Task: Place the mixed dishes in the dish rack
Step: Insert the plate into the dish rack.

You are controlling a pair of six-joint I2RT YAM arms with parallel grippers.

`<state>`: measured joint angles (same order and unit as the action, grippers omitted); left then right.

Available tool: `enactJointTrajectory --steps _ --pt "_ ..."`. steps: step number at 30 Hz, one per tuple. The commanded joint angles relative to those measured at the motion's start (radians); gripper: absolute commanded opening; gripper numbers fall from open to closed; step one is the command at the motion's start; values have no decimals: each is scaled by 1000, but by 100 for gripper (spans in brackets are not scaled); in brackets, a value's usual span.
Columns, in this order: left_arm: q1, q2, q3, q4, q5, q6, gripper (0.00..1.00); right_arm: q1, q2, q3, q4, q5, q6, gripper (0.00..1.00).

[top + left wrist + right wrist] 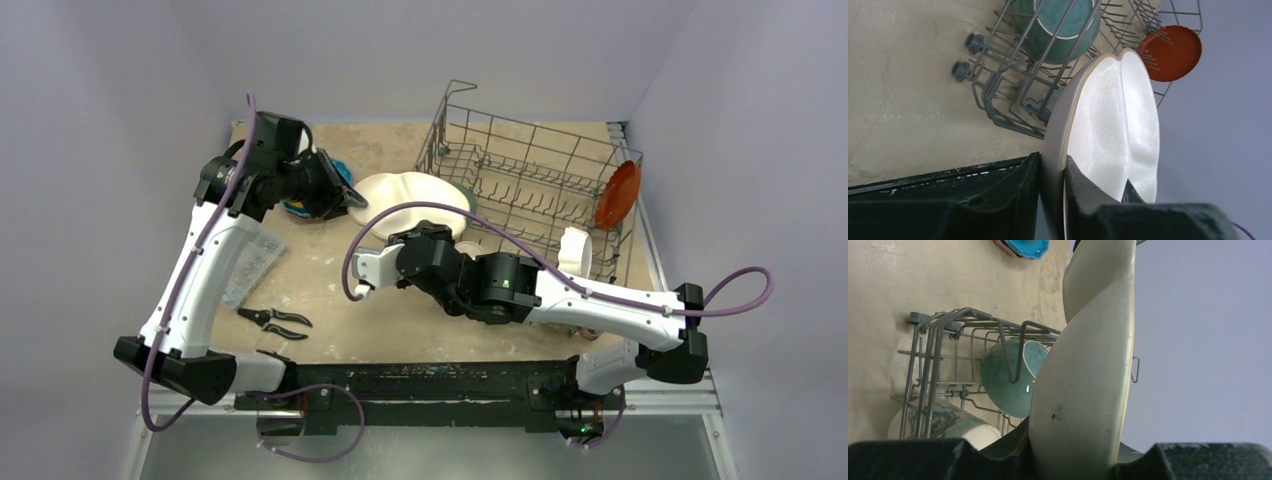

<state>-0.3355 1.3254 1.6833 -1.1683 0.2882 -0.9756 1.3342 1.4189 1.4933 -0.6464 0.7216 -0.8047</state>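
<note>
- The rack point(540, 165) is already holding a teal bowl point(1058, 30), an orange plate point(618, 193) and a mug point(948, 425), so loading is partly done
- Stacked plates point(1024, 246) are waiting on the table point(400, 320), and the white plate point(410, 195) is hanging in the air beside the rack's left end, not yet loaded
- The left gripper point(1050, 160) is pinching the white plate's rim tight
- The right gripper point(1075, 440) is straddling the opposite rim, with the plate sitting between its jaws; I cannot tell whether they are gripping it

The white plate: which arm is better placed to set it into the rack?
Right. The left gripper pinches the plate by its rim, but the rack stands on the right side, and the right gripper straddles the plate's other edge.
</note>
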Motion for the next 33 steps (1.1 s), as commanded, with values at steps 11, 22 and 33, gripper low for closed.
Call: enactJointTrajectory --steps 11,22,33 --pt "-27 -21 119 240 165 -82 88 -36 -159 -66 206 22 81 0" --pt "-27 -115 147 131 -94 41 95 -410 -292 -76 257 -245 406 0" --pt "-27 -186 57 113 -96 -17 94 -876 -175 31 279 -629 916 0"
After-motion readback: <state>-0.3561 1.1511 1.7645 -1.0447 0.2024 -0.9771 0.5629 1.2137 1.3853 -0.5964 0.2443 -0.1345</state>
